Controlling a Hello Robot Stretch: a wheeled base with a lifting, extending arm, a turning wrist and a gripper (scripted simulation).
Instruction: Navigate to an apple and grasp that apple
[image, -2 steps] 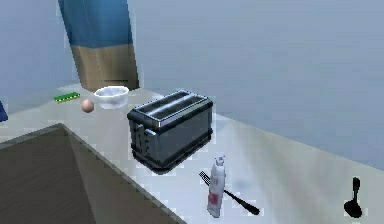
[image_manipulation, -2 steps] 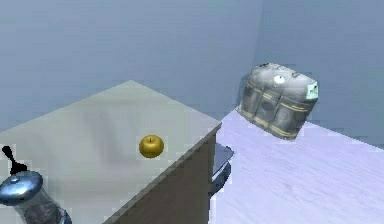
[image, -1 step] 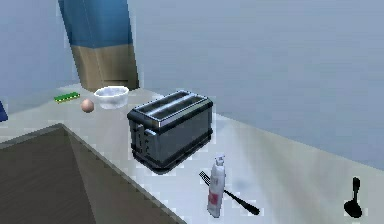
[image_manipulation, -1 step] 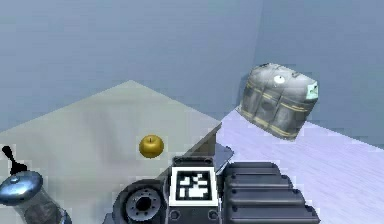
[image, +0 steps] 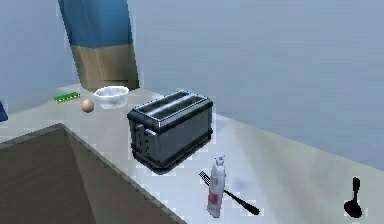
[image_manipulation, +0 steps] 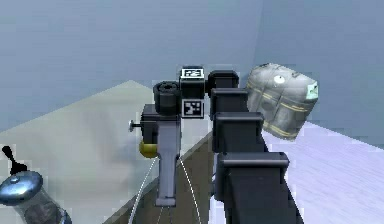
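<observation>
In the arm side view we see the arm out over the desk (image_manipulation: 75, 135), with the claw (image_manipulation: 162, 158) at its far end. A small yellow blob (image_manipulation: 150, 148) sits right at the claw's left edge, partly hidden by it. It's prob. the apple, tho too small to be sure. We can't tell if it's touching the claw or lying just behind it on the desk. So we can't tell whether the claw has anything, nor how its fingers stand. A grey lumpy pot (image_manipulation: 282, 95) is near the wall, and a jar (image_manipulation: 30, 198) is at bottom left, well apart.

Forward view: toaster (image: 170, 128) mid-desk, with a bottle (image: 217, 187) & fork (image: 228, 192) in front of it. At the far end are a bowl (image: 110, 96) and a pinkish ball (image: 87, 103) just beside it, poss. another apple.

Handling, our guess: an apple is light, stiff, smooth-skinned & round, so it'll roll or squirt out if nudged off-centre. Best taken across its widest part, a finger either side at mid-height. It's not fragile and bruises at worst.
</observation>
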